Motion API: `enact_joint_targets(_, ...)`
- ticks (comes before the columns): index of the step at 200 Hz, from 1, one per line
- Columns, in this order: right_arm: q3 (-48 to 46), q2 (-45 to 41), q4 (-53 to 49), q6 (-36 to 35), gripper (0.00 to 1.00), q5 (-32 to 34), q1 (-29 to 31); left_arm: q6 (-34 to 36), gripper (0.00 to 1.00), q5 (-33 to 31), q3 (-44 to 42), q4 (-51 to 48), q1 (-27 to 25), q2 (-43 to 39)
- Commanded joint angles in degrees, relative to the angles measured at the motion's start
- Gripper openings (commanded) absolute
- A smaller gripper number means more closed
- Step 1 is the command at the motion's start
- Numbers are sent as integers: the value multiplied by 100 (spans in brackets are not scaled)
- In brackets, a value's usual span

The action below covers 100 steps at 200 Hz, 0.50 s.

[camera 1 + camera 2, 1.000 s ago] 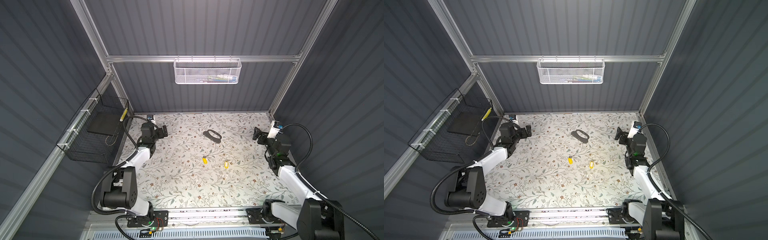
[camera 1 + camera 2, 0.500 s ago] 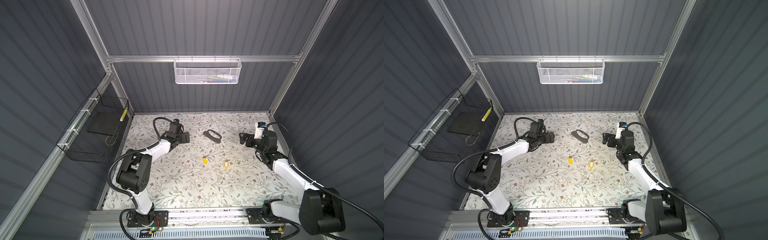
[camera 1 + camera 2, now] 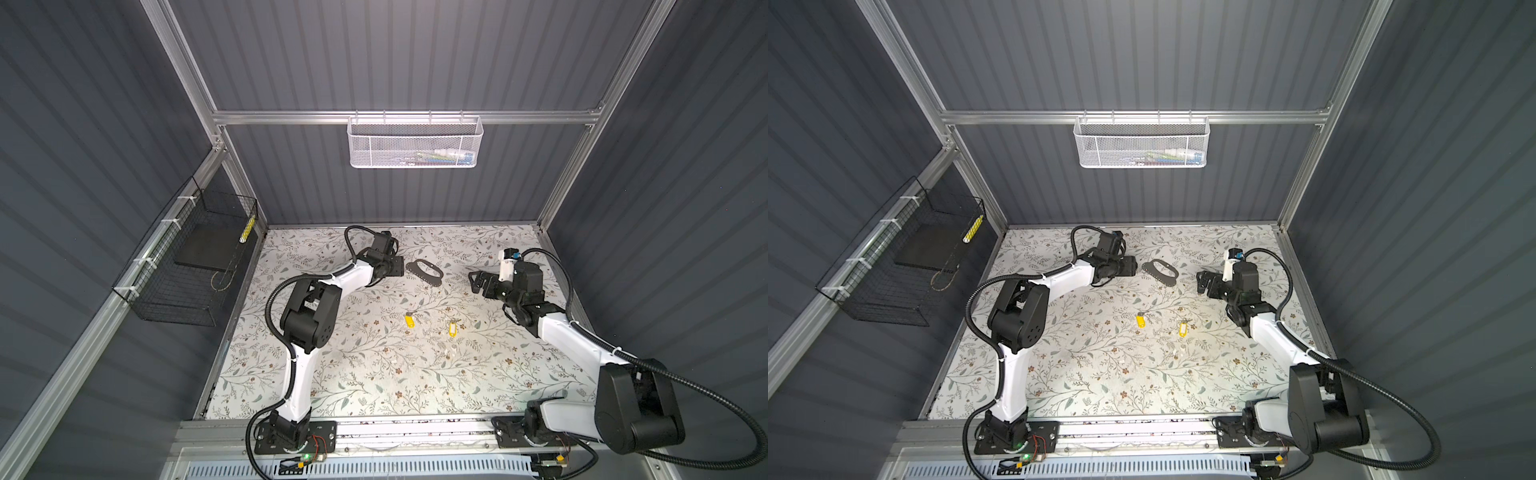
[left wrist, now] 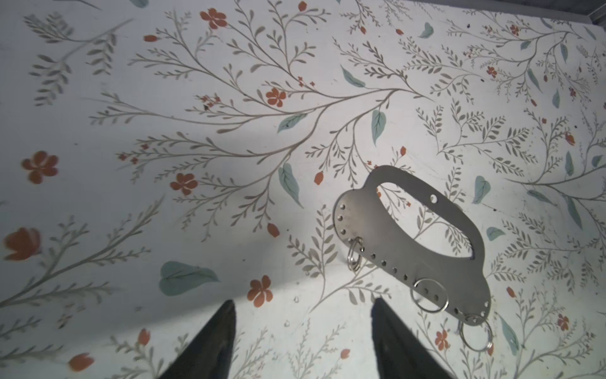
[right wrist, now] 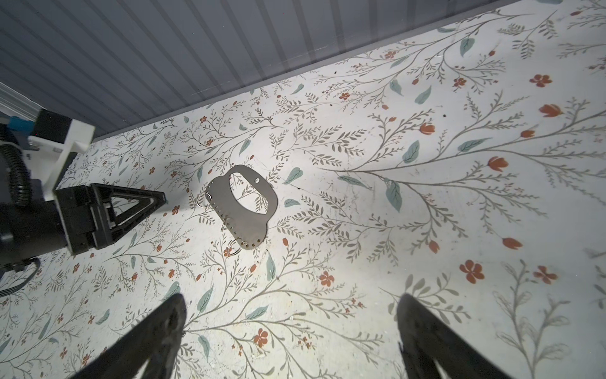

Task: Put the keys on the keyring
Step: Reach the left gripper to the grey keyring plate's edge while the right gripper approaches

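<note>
The keyring, a flat grey oval loop, lies on the floral table near the back. Three small wire rings hang from its perforated edge. Two yellow keys lie apart from it toward the front, also in a top view. My left gripper sits just left of the keyring, open with only table between its fingers. My right gripper stands wide open to the right of the keyring, empty.
The back wall's foot runs close behind the keyring. A white mesh basket hangs on the back wall and a black wire basket on the left wall. The left gripper's fingers show in the right wrist view.
Both arms have swung in from the table's sides toward the keyring. The left jaws have narrowed but stay apart. Keyring and keys have not moved.
</note>
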Motion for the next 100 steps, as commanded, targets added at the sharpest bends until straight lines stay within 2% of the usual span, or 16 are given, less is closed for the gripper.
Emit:
enact_joint_targets(1,160,98,-94,-9,98,-145,40,-69,57,308,271,142,-47,227)
enact_joint_targets(15,186,147,-88,-26,96,-206,49,-85,53,360,407,177,-67,383)
enact_joint_targets(100,346,456,-102,-75,86,-397,92,-216,45,727,602,631,-110,814)
